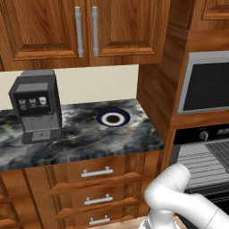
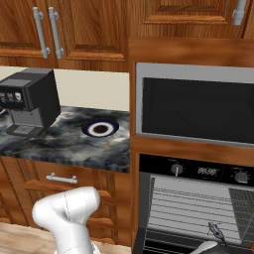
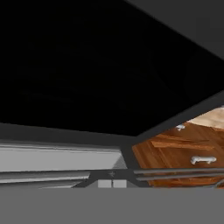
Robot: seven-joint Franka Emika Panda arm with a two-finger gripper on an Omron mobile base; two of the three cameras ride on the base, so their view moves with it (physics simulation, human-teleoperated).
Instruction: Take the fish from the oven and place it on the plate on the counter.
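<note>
Waiting on the dark marble table (image 1: 80, 138), one plate (image 1: 113, 118) sits bare beside the wooden wall, handy to the oven (image 2: 198, 208) so the carry stays short. One oven shows its grey wire racks; the fish can be made out near the front. Low in the oven's mouth, the gripper's jaws are fully closed, holding nothing visible. One coffee machine (image 1: 36, 105) stands clear at the left.

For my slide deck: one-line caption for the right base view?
Blue-rimmed plate waits on the marble counter beside a coffee machine; the oven stands open, wire racks showing.
</note>
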